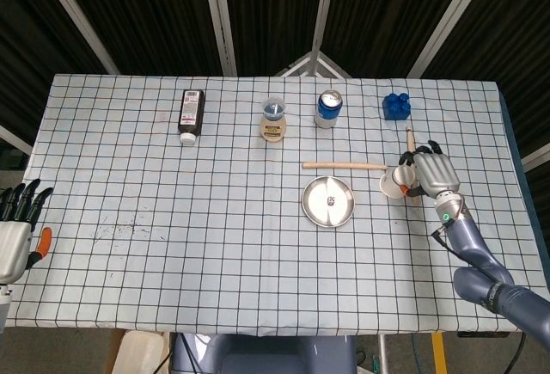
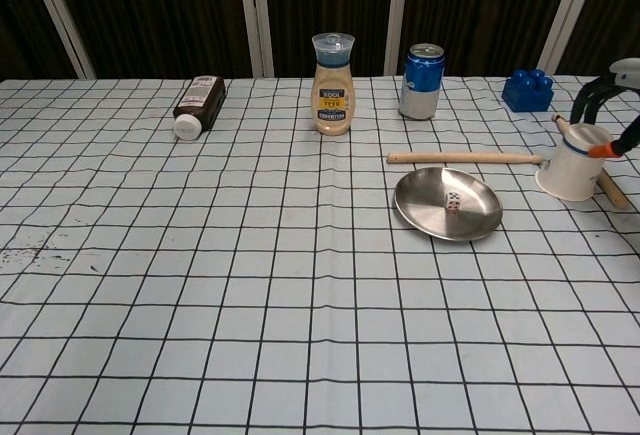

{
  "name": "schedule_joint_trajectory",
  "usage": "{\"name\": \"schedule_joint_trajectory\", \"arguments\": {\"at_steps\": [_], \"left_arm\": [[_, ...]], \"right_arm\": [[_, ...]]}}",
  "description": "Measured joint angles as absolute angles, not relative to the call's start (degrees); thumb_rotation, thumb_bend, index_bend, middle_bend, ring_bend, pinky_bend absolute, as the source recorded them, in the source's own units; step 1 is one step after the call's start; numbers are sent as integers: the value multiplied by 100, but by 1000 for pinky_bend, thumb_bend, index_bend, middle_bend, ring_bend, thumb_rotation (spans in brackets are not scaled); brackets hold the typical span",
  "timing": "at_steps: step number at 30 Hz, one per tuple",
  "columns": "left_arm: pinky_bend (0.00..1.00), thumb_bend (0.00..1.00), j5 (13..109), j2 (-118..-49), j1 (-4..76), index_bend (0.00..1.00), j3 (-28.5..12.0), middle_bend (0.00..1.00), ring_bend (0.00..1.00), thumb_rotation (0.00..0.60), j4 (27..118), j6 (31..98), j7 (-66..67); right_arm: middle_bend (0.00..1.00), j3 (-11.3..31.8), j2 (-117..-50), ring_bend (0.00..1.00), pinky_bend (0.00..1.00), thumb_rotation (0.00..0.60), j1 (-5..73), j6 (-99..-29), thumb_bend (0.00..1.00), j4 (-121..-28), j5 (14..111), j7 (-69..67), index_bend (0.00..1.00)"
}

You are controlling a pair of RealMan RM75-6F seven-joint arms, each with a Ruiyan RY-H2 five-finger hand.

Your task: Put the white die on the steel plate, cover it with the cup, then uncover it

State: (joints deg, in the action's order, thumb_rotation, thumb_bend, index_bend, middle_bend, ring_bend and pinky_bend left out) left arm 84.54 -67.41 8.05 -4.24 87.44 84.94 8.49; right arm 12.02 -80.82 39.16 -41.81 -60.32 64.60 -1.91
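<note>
Fingers on my left hand (image 1: 13,236) are spread and hold nothing, at the left edge of the desk (image 1: 172,219). In the middle sits the steel plate (image 1: 327,201), and the white die (image 2: 452,201) lies on it. Just right of the plate stands the cup (image 2: 574,165), upside down. My right hand (image 1: 432,174) curls around the cup, touching it.

Robot lab bench; grid-marked tablecloth (image 1: 172,219); dark curtains (image 2: 140,15); metal frame struts (image 1: 219,13).
</note>
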Motion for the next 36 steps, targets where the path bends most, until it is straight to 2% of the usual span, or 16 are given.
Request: {"name": "schedule_joint_trajectory", "arguments": {"at_steps": [6, 14, 26, 31, 36], "left_arm": [[0, 707, 8450, -6735, 799, 97, -430, 0, 0, 600, 8742, 8509, 826], [0, 707, 8443, -6705, 803, 97, -431, 0, 0, 600, 8742, 8486, 748], [0, 707, 8487, -6638, 813, 97, -405, 0, 0, 600, 8750, 8446, 589], [0, 707, 8505, -6621, 819, 97, -402, 0, 0, 600, 8750, 8447, 541], [0, 707, 8497, -6607, 818, 97, -410, 0, 0, 600, 8728, 8448, 479]], "right_arm": [[467, 1209, -8080, 224, 0, 600, 3916, -4262, 364, -6062, 6532, -236, 473], [466, 1257, -7858, 224, 0, 600, 3878, -4512, 365, -6442, 6626, -182, 473], [467, 1258, -7269, 224, 0, 600, 3795, -4940, 365, -8159, 6685, 542, 473], [467, 1241, -7218, 224, 0, 600, 3848, -4990, 365, -8852, 6620, 891, 474], [467, 1267, -7379, 224, 0, 600, 4019, -4964, 365, -9048, 6446, 1183, 473]]}}
